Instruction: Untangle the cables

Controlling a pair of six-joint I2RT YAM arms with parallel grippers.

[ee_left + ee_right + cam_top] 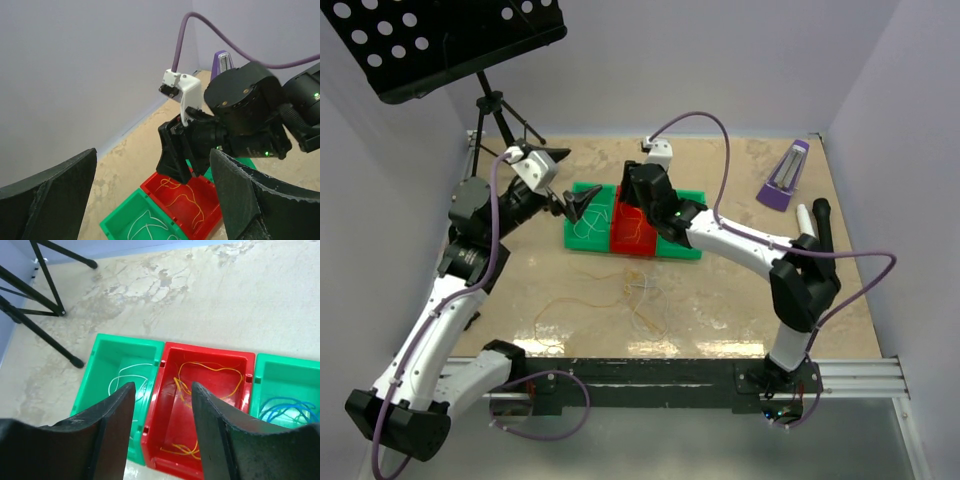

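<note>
Three bins stand in a row: a green bin with a white cable, a red bin with a yellow-orange cable, and a green bin with a blue cable. My right gripper is open and empty, hovering above the red bin. My left gripper is open and empty, above the left green bin. More thin yellow-orange cable and white cable lie loose and crossed on the table in front of the bins.
A black music stand on a tripod stands at the back left. A purple device and a white and black tool lie at the right. A metal rail runs along the near edge.
</note>
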